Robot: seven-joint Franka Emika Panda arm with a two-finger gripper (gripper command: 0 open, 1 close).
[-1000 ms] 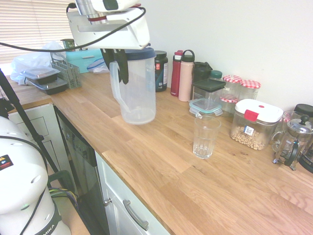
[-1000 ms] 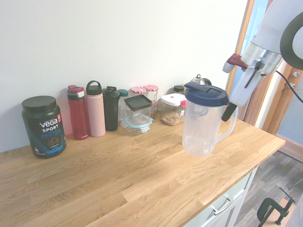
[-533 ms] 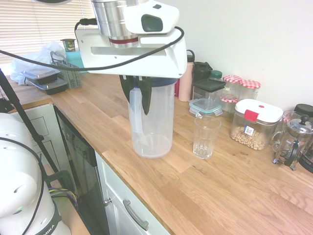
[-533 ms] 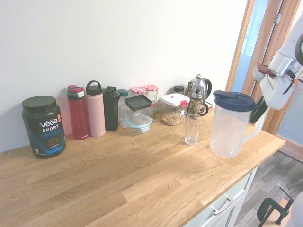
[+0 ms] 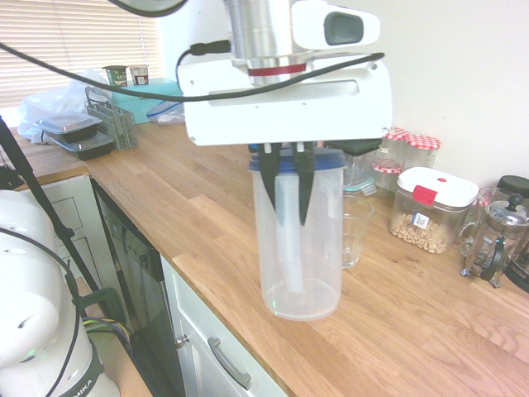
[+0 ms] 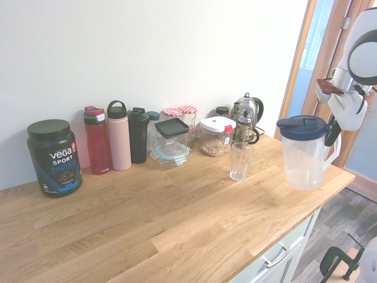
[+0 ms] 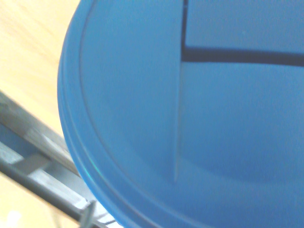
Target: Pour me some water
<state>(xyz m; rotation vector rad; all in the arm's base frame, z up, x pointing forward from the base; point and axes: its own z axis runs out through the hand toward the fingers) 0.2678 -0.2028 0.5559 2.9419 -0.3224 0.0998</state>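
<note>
A white robot arm's end effector [image 5: 287,194] grips the handle of a clear plastic pitcher [image 5: 299,240] with a dark blue lid [image 6: 303,126], holding it upright close to the front edge of the wooden table [image 5: 397,331], just beside an empty drinking glass [image 6: 240,161]. The pitcher looks nearly empty in both outside views, and whether its base touches the table cannot be told. The grasp is made and the pitcher stands beside the glass, but pouring is not yet begun: the tilt over the glass is left.
</note>
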